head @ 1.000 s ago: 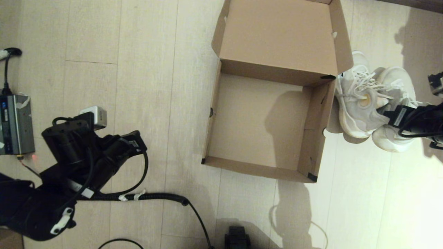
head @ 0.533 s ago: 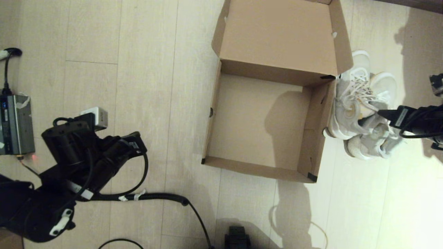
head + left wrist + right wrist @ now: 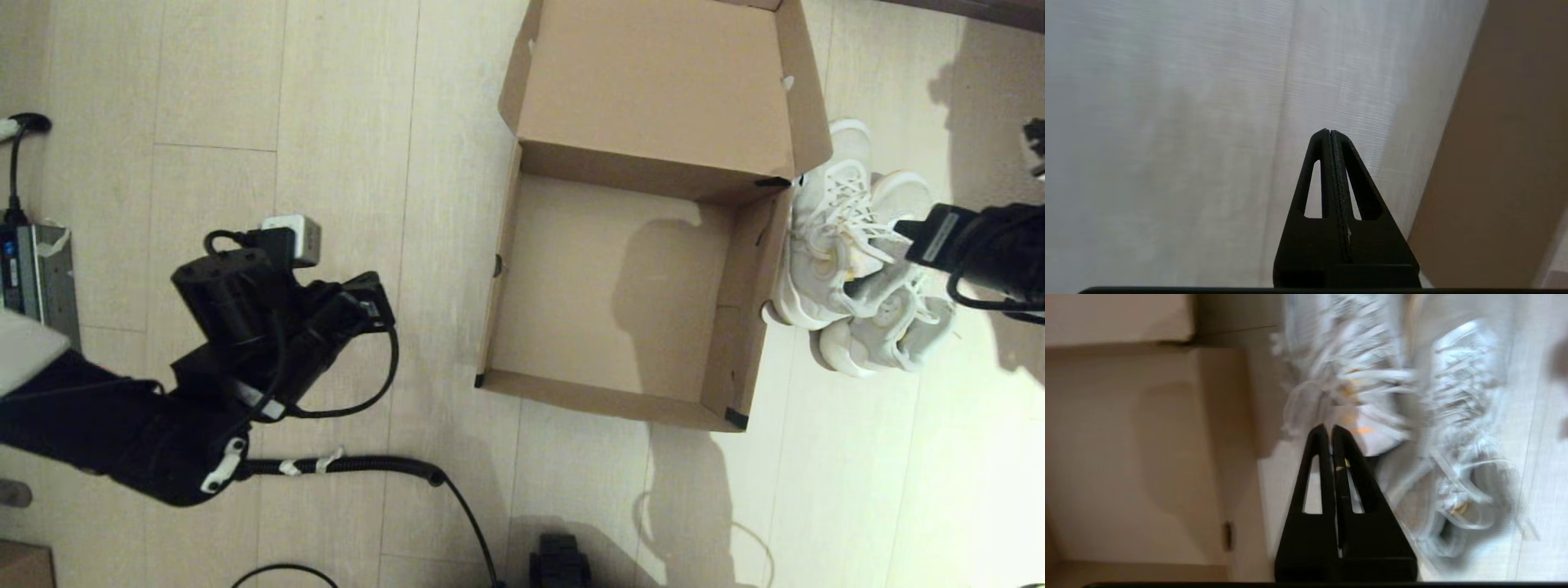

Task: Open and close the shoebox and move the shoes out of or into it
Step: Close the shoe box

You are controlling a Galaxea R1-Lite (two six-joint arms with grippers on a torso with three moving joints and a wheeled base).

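The shoebox [image 3: 739, 318] stands open and empty on the floor, its lid [image 3: 653, 82] folded back on the far side. The shoes [image 3: 824, 245] lie side by side on the floor against the box's right wall, the second shoe [image 3: 894, 339] a little nearer to me. My right gripper [image 3: 856, 286] hangs shut just above the pair; in the right wrist view its tips [image 3: 1329, 428] sit over the shoes [image 3: 1363, 379] with nothing clamped between them. My left gripper [image 3: 1329, 131] is shut over bare floor, left of the box [image 3: 1502, 163].
A grey power unit [image 3: 37, 278] with cables sits at the far left. A black corrugated cable [image 3: 367, 465] runs along the floor near me. A small brown box corner [image 3: 24, 563] shows at the bottom left, and a black part [image 3: 559, 559] at the bottom centre.
The shoes dropped from a raised position to the floor beside the box. My right gripper rose and moved forward a little. My left arm moved forward and toward the box.
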